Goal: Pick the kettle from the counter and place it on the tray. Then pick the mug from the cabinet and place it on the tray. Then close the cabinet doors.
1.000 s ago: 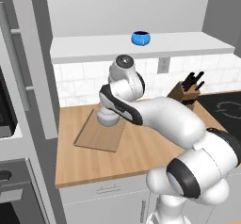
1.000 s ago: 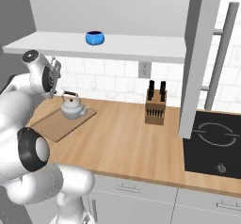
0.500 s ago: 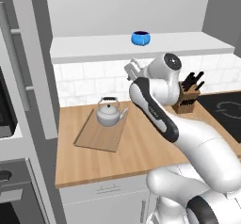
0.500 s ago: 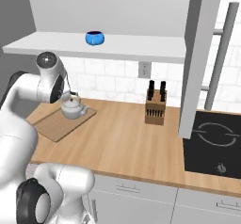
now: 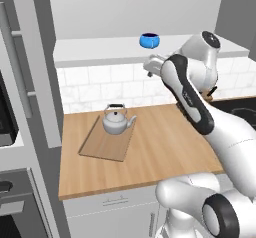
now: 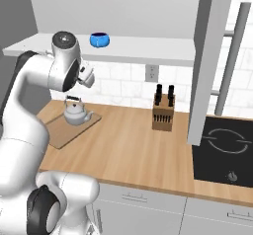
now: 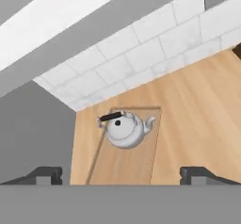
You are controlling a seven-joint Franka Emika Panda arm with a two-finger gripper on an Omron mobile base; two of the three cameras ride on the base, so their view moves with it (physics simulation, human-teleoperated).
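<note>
The silver kettle point(image 5: 117, 120) stands upright on the wooden tray point(image 5: 102, 144) at the left of the counter point(image 5: 150, 157); it shows too as kettle point(image 6: 76, 111) and kettle point(image 7: 124, 130). High above, the blue mug point(image 5: 149, 40) sits on the white cabinet shelf point(image 5: 95, 49), also seen as mug point(image 6: 100, 39). My gripper point(image 5: 148, 67) hangs open and holding nothing just under the shelf edge, up and to the right of the kettle; its fingertips point(image 7: 44, 173) stand wide apart. One cabinet door point(image 6: 202, 66) swings open at the right, the other door point(image 5: 30, 62) at the left.
A knife block point(image 6: 163, 113) stands against the tiled wall in the middle of the counter. A black cooktop point(image 6: 225, 142) lies to the right. A wall outlet point(image 6: 151, 73) sits above the block. The open doors jut out on both sides of the shelf.
The arm has lifted away from the kettle, leaving it on the tray, and swung up and right toward the shelf edge. The kettle and mug have stayed put.
</note>
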